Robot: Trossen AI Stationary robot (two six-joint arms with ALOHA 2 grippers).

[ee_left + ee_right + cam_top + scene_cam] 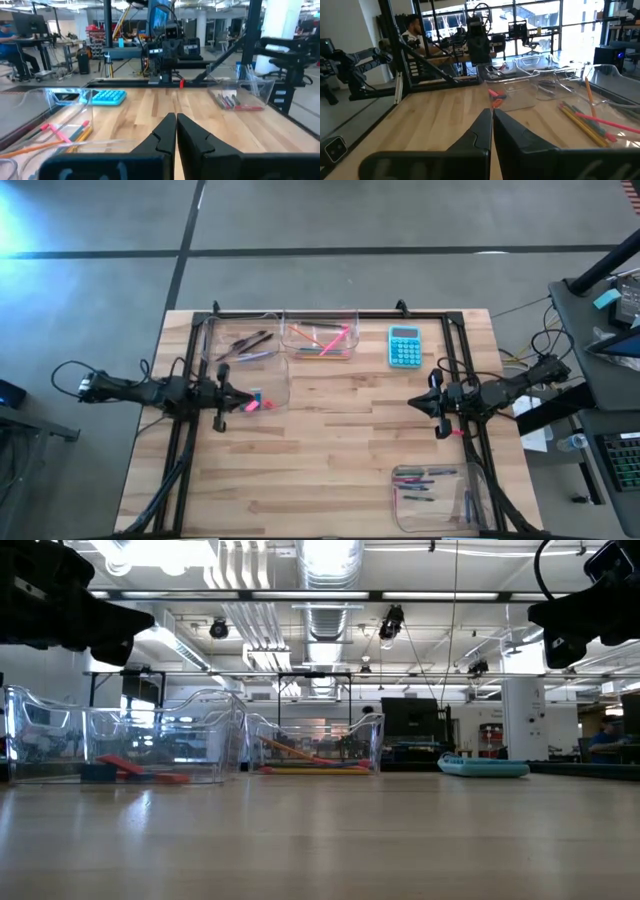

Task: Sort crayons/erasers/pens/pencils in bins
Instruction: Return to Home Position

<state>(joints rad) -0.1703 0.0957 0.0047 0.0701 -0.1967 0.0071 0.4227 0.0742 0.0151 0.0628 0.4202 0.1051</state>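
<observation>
Four clear bins stand on the wooden table. One at the far left (240,340) holds dark pens. The one beside it (320,338) holds pink, orange and yellow sticks. A third (262,380) holds pink and blue erasers (255,402), which lie on its floor. The fourth (440,495), at the near right, holds several pens and crayons. My left gripper (240,396) is shut and empty, level above the table by the eraser bin, its fingertips (176,120) together. My right gripper (412,402) (491,112) is likewise shut and empty at the table's right, pointing toward the left.
A turquoise calculator (405,345) lies at the far right of the table. A black frame (330,313) runs along the far edge and down both sides. Bare wood lies between the two grippers (330,420). Desks and people show in the room beyond.
</observation>
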